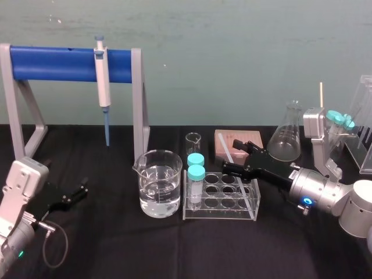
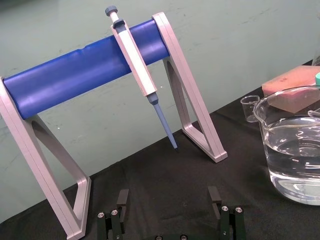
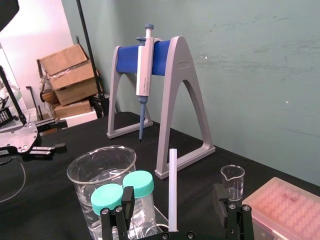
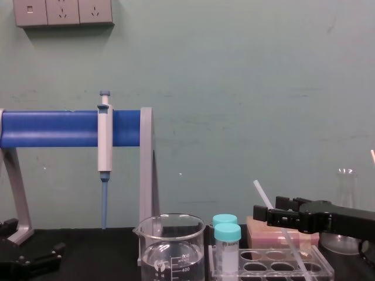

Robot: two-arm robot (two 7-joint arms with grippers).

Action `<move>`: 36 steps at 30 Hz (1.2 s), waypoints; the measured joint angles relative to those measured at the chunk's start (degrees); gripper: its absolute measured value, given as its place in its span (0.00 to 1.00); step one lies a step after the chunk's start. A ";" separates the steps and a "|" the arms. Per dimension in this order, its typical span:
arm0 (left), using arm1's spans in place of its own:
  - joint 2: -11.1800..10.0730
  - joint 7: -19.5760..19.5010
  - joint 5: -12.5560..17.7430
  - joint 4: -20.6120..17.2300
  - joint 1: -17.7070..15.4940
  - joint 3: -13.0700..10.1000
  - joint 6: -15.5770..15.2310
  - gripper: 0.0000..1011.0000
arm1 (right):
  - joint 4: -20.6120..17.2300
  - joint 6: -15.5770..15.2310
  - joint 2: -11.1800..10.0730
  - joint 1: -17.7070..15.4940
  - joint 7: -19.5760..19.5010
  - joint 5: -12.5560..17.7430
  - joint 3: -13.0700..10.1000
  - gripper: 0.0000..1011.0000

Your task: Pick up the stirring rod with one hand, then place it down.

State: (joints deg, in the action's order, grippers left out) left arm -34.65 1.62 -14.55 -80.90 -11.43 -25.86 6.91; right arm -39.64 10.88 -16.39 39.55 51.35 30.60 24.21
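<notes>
The right gripper (image 1: pixel 231 155) reaches in from 3 o'clock over the clear test-tube rack (image 1: pixel 221 214), its jaws spread wide; the stirring rod (image 3: pixel 172 185) stands between the two fingers, and the right wrist view shows a gap on each side of it, so nothing is clamped. The rod's lower end sits in the rack and it leans up towards 11 o'clock, across the pink tip box (image 1: pixel 250 135) that lies at 12 o'clock from the rack. Two teal-capped tubes (image 1: pixel 196 172) stand at the rack's 9 o'clock end; just beyond them, also at 9 o'clock, is a beaker of water (image 1: pixel 158 183); an Erlenmeyer flask (image 1: pixel 286 139) stands at 2 o'clock from the rack. The left gripper (image 1: pixel 80 192) rests low over the black table (image 1: pixel 116 244) at 9 o'clock, well apart from the glassware, fingers parted and empty; at 12 o'clock from it a pipette (image 1: pixel 104 81) hangs on the blue-barred stand (image 1: pixel 52 64).
</notes>
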 joint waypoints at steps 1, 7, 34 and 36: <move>0.00 0.00 0.00 0.00 0.00 0.00 0.00 0.99 | 0.01 -0.01 0.00 0.00 0.00 0.00 0.00 0.99; 0.00 0.00 0.00 0.00 0.00 0.00 0.00 0.99 | 0.07 -0.08 0.03 0.03 0.01 0.01 0.00 0.98; 0.00 0.00 0.00 0.00 0.00 0.00 0.00 0.99 | 0.17 -0.18 0.03 0.07 0.06 0.11 0.00 0.22; 0.00 0.00 0.00 0.00 0.00 0.00 0.00 0.99 | 0.17 -0.18 0.03 0.07 0.07 0.10 0.00 0.15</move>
State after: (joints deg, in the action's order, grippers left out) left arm -34.65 1.62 -14.55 -80.90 -11.43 -25.86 6.91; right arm -39.47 10.70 -16.36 39.62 51.42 30.70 24.21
